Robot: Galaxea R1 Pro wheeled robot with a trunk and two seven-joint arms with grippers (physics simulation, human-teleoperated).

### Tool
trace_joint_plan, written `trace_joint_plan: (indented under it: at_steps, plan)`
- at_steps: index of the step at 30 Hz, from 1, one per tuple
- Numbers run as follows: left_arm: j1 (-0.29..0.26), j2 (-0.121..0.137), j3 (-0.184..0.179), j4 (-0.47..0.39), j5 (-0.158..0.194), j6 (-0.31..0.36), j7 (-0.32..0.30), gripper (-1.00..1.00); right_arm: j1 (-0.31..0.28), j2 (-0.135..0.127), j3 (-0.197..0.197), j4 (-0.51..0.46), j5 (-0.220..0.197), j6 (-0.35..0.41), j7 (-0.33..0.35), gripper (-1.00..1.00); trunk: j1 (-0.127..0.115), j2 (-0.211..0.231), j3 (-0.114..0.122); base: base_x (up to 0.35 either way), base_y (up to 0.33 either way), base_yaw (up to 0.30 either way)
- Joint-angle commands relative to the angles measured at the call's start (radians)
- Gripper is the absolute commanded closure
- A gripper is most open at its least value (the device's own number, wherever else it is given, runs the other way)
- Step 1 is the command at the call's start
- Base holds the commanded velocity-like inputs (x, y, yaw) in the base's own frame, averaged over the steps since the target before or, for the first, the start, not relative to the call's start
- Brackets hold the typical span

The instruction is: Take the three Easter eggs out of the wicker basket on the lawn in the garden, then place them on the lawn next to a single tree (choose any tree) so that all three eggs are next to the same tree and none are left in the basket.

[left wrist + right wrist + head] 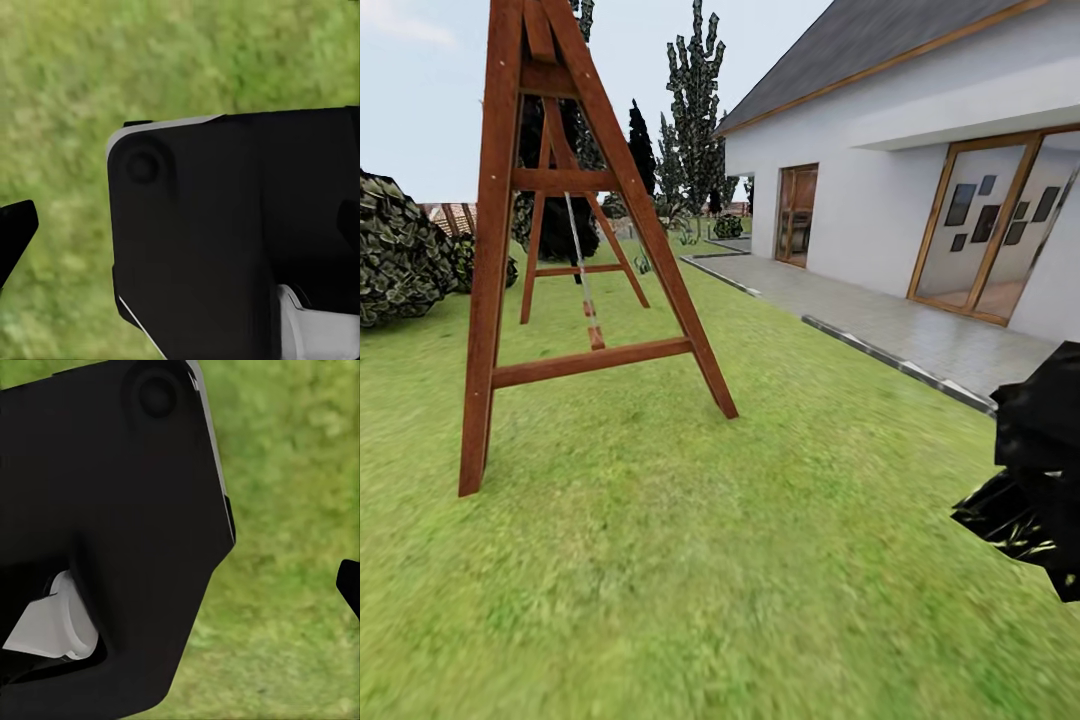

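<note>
The lawn (660, 560) of mottled green grass spreads across the garden in the head view. The Easter eggs and the wicker basket are out of view. A clump of dark, angular leaves (1035, 470) juts in at the right edge; its trunk is hidden, so I cannot tell whether it is the tree. In the left wrist view a black robot casing (240, 225) hangs over grass, with one dark fingertip (15, 229) at each side edge. The right wrist view is similar: black casing (105, 510) and one fingertip (349, 585) over grass. Both views show the jaws open.
A tall brown wooden A-frame (590, 355) stands on the grass ahead at the left. A white house (920, 130) with glass doors and a grey paved strip (900, 325) lie to the right. Round shrubs (395, 250) sit at far left, tall conifers (695, 110) behind.
</note>
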Motion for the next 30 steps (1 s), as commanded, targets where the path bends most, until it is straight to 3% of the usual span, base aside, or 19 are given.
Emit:
trace_joint_plan:
  at_steps: [1,30]
  plan:
    - [-0.001,0.000,-0.005,0.001,-0.001,-0.003,0.001,-1.00,0.000,0.000,-0.003,-0.001,0.000,-0.003,0.000,-1.00,0.001,-0.002,-0.002,0.094,0.001,0.000]
    - [-0.001,0.000,-0.005,0.001,-0.001,-0.004,0.001,-1.00,0.000,-0.001,-0.004,0.001,0.000,-0.002,0.000,-1.00,0.001,-0.002,-0.002,0.070,0.023,0.000]
